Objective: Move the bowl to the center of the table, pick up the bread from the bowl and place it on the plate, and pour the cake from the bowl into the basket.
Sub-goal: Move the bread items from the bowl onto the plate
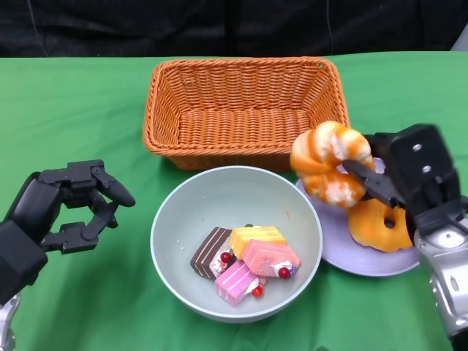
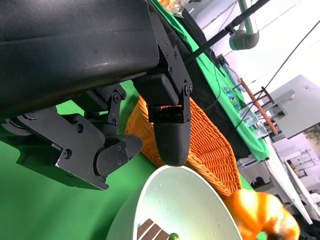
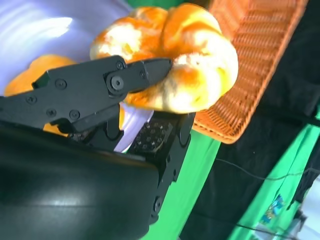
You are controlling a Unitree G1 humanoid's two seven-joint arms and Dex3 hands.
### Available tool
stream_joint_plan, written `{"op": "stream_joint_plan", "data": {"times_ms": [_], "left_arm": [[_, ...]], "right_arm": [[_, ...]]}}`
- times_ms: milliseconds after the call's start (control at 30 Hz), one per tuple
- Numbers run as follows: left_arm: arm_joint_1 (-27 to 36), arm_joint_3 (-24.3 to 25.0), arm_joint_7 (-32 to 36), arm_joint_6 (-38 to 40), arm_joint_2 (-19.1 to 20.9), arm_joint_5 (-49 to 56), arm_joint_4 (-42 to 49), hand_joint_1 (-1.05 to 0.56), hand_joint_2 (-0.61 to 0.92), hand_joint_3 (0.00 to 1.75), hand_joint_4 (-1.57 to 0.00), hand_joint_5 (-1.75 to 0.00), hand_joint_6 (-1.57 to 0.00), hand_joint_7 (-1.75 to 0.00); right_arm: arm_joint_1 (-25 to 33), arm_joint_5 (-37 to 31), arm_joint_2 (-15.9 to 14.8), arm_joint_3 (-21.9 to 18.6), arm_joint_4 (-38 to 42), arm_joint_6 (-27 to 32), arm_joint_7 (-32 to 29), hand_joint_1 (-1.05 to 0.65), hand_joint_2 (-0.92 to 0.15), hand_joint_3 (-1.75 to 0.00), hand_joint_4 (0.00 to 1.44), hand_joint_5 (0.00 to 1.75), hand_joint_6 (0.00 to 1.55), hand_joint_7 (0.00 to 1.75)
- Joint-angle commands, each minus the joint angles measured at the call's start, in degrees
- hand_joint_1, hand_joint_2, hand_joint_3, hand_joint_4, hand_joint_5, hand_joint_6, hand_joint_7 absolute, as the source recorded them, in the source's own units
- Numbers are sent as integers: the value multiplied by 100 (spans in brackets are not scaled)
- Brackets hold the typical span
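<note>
A pale green bowl [image 1: 235, 241] sits mid-table with several small cake pieces [image 1: 246, 262] inside. My right hand [image 1: 406, 175] pinches an orange-and-white bread roll [image 1: 330, 162] above the lavender plate [image 1: 349, 252], where another orange bread [image 1: 379, 225] lies. In the right wrist view the roll [image 3: 172, 57] sits between black fingers [image 3: 100, 90] over the plate [image 3: 35, 35]. My left hand [image 1: 69, 208] hovers left of the bowl, fingers apart and holding nothing. The bowl [image 2: 175, 210] shows just beyond the left hand's fingers [image 2: 167, 120].
An orange wicker basket [image 1: 245, 110] stands behind the bowl, with nothing in it. Green cloth [image 1: 80, 110] covers the table, bare to the left of the basket. A black backdrop runs behind the far edge.
</note>
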Motion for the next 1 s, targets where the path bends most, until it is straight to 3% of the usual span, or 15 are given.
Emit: {"op": "stream_joint_plan", "data": {"times_ms": [33, 667, 1000], "left_arm": [[38, -4, -22, 12, 69, -9, -47, 6, 63, 91, -85, -136, -87, -102], [27, 13, -79, 18, 96, -51, -51, 8, 65, 89, -84, -135, -87, -101], [21, 29, -70, 21, 121, -47, -49, 9, 65, 88, -83, -135, -87, -101]], "right_arm": [[98, 327, -9, -245, -397, 408, 167, -33, -92, -10, 101, 92, 117, 9], [430, 665, -186, -403, -1643, 2165, 367, -33, -92, -12, 98, 101, 119, 14], [482, 512, -639, -288, -1237, 2251, 547, -33, -92, -13, 92, 118, 116, 20]]}}
